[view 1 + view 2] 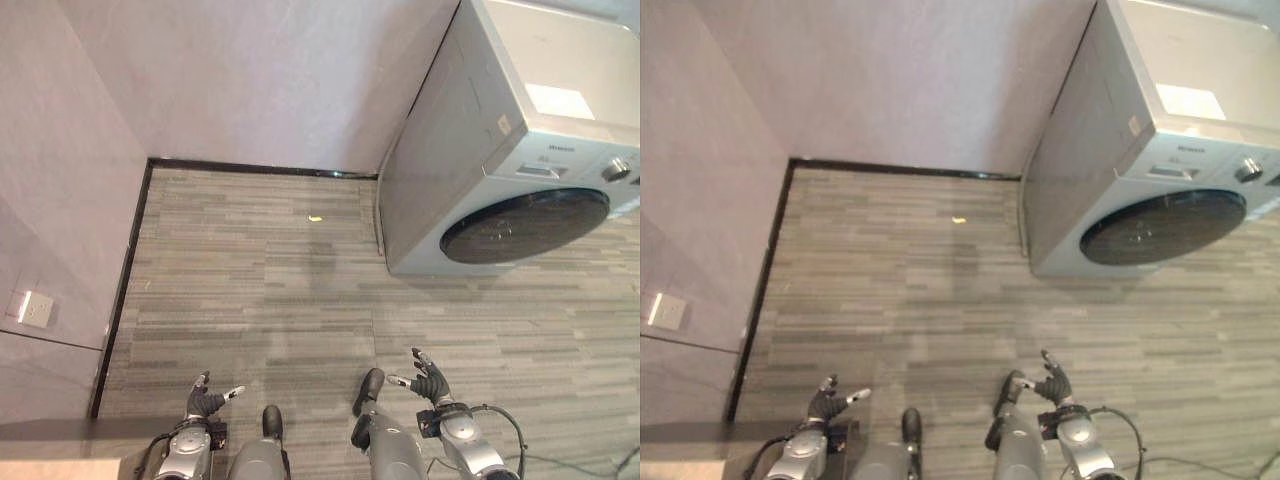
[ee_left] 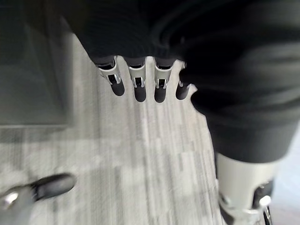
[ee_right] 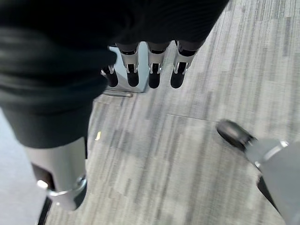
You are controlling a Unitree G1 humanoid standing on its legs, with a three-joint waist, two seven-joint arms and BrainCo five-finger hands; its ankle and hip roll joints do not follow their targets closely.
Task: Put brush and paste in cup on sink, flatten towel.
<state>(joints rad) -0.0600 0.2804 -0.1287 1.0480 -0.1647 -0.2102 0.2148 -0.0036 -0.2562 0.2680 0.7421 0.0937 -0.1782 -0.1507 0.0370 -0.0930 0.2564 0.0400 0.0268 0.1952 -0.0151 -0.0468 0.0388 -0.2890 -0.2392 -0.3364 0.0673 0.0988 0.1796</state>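
Over grey plank flooring at the bottom of the head views, my left hand (image 1: 205,401) hangs low on the left with fingers relaxed and nothing in it. My right hand (image 1: 430,379) hangs low on the right, also open and empty. In the left wrist view the straight fingers (image 2: 136,84) point down at bare floor. The right wrist view has its fingers (image 3: 153,72) likewise straight above the floor. I see no brush, paste, cup, sink or towel here.
A silver front-loading washing machine (image 1: 520,140) with a dark round door (image 1: 525,224) stands at the right. Grey walls (image 1: 260,80) meet in a corner ahead on the left, with a black skirting. A wall socket (image 1: 36,309) is low on the left wall. A small yellow scrap (image 1: 316,217) lies on the floor.
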